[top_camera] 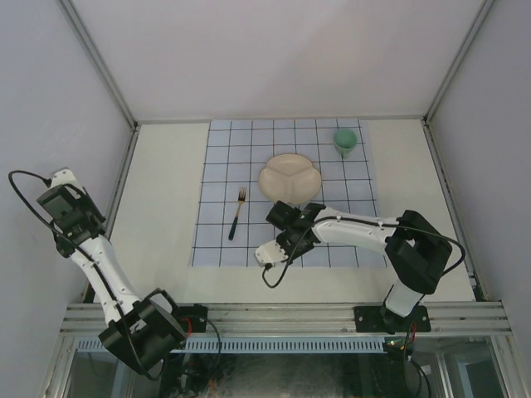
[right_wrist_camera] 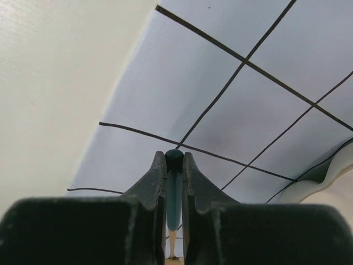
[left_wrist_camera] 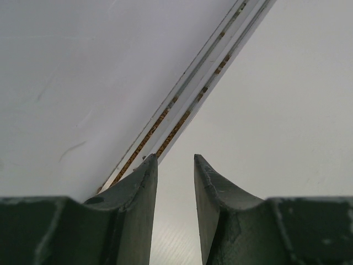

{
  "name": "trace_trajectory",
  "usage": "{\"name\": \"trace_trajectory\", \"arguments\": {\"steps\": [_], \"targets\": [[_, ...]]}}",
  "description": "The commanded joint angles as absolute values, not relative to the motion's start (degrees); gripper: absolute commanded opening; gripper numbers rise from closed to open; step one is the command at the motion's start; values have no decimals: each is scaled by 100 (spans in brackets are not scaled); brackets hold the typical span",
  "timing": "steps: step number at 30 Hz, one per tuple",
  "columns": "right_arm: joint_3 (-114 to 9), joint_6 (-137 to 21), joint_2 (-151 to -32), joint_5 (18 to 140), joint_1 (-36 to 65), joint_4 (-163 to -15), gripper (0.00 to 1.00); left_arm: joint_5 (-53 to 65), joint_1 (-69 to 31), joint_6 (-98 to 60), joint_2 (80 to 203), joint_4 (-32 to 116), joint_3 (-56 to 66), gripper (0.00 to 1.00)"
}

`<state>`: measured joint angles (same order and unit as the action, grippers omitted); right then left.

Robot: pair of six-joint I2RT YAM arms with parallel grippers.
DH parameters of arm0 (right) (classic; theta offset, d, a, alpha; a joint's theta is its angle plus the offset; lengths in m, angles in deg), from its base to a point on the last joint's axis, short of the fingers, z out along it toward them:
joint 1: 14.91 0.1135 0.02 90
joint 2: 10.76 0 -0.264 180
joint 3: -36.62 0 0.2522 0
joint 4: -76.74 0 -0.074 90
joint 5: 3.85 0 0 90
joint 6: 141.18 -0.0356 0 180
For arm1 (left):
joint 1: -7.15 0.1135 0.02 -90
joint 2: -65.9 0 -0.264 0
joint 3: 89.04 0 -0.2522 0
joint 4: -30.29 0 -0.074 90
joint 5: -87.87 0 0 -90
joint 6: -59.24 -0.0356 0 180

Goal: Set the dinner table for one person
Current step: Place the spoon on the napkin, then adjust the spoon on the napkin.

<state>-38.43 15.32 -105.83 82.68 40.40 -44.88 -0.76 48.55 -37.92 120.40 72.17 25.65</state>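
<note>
**Utensil in hand, plate's right side free**

The right gripper [right_wrist_camera: 174, 160] is clenched on a slim teal-handled utensil [right_wrist_camera: 174, 190], probably a knife or spoon, though its head is hidden. It hangs over the pale-blue grid cloth [top_camera: 340, 199] at the centre of the cream-white dinner table [top_camera: 158, 191]. The utensil is best carried clear of the round cream divided plate [top_camera: 290, 177], which lies beyond the gripper. It should then be laid flat to the plate's right, parallel to the dark-handled fork [top_camera: 237, 214] left of centre. A green cup [top_camera: 346, 141] stands upper right. The left gripper [left_wrist_camera: 174, 160], far left, is parted and empty.
</note>
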Motion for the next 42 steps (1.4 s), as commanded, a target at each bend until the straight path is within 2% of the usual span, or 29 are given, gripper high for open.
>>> {"name": "trace_trajectory", "arguments": {"steps": [1, 2, 3, 5, 7, 12, 15, 21, 25, 32, 42], "targets": [[-4186, 1421, -10779, 7848, 3839, -4210, 3, -168, 4941, -3912, 12116, 7189, 2477, 37], [-4197, 1395, -10799, 7864, 3813, -4186, 16, -154, 4955, -3911, 12150, 7180, 2466, 37], [-4217, 1343, -10786, 7887, 3788, -4172, 34, -132, 4964, -3904, 12182, 7165, 2470, 37], [-4250, 1156, -10652, 7889, 3773, -4183, 56, -92, 4967, -3874, 12221, 7112, 2500, 37], [-4269, 929, -10331, 8001, 3801, -4251, 61, -44, 4977, -3846, 12237, 7063, 2531, 37], [-4253, -79, -9477, 8780, 3765, -4698, 65, 182, 5030, -3815, 12153, 6921, 2647, 37], [-3996, -821, -8950, 9327, 3411, -4935, 61, 360, 5044, -3799, 12067, 6914, 2697, 37], [-2045, -1417, -7330, 9952, 2446, -5871, 56, 662, 5039, -3663, 11837, 6892, 2769, 37], [-1344, -1640, -6699, 9785, 1885, -6228, 56, 791, 5041, -3521, 11747, 6892, 2724, 37], [-1188, -1753, -6721, 9685, 1489, -6758, 56, 822, 5040, -3415, 11530, 6910, 2770, 37], [-1486, -1694, -7998, 10111, 2072, -6876, 55, 766, 5044, -3473, 11307, 6848, 2985, 37]]}}
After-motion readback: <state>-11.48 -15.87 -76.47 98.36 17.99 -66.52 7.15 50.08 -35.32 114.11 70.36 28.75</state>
